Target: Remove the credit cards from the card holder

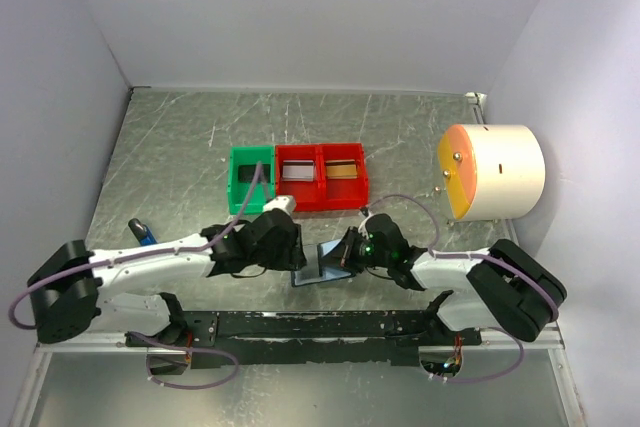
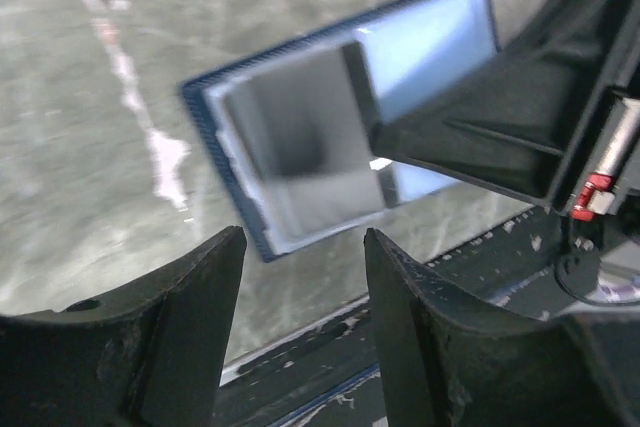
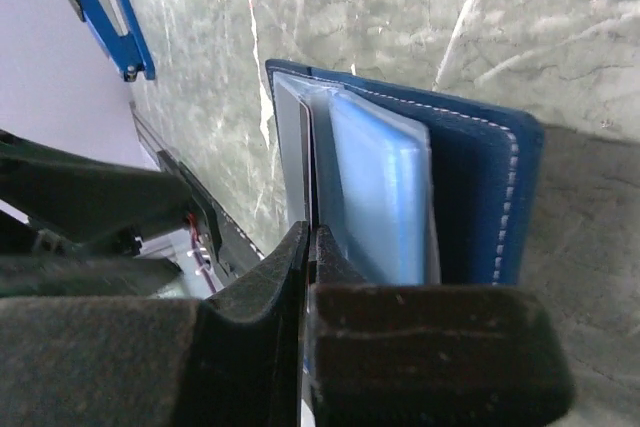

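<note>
The card holder, an open navy wallet with light blue pockets, sits near the table's front edge between my two grippers. My right gripper is shut on a thin inner leaf of the holder; the jaws meet with no gap beside a grey card. In the left wrist view the holder shows that grey card in its left pocket. My left gripper is open and empty just short of it, also shown from above. A silvery card and a tan-brown card lie in the red bin.
A green bin and a two-part red bin stand behind the grippers. A white cylinder with an orange face stands at the right. A small blue and black tool, like a stapler, lies at the left, also in the right wrist view.
</note>
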